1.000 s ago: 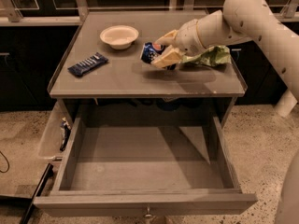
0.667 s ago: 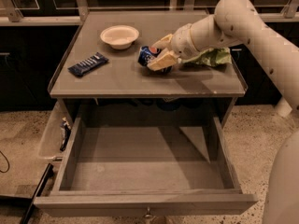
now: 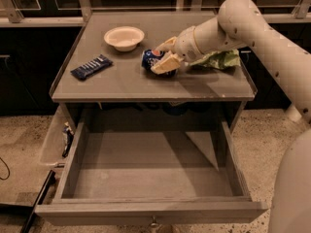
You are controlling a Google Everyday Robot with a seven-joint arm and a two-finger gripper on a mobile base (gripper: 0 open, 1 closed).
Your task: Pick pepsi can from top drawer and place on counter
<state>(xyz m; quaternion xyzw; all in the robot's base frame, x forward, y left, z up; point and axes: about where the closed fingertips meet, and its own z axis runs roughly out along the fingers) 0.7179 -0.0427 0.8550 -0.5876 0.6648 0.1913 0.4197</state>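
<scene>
Nearest you, the top drawer (image 3: 146, 171) stands pulled fully open, its plain grey floor bare, with a small metal pull (image 3: 154, 223) at the middle of its front edge and speckled stone floor (image 3: 265, 144) showing to either side. Just beyond and above it lies the counter (image 3: 131, 84), a flat grey top wider than the drawer. On its left side a dark-blue snack bar wrapper (image 3: 91, 66) lies flat, and farther back a shallow white bowl (image 3: 124, 37) sits upright, well apart from the action. Right of centre, the pepsi can (image 3: 148, 58) is tipped on its side, blue with its round logo facing you, low down at the counter; you cannot tell whether it touches the surface. The gripper (image 3: 156, 58) reaches in from the right on a thick white arm (image 3: 243, 18), and its two pale fingers (image 3: 166, 64) are opening around the can, one above and one below. A crumpled green bag (image 3: 218, 59) lies just behind the wrist, near the counter's right edge. Judging by this, the can is out of the drawer and you are at the placing step. Next, spread the fingers wider and draw back to the right without nudging the can into a roll or snagging the bag.
</scene>
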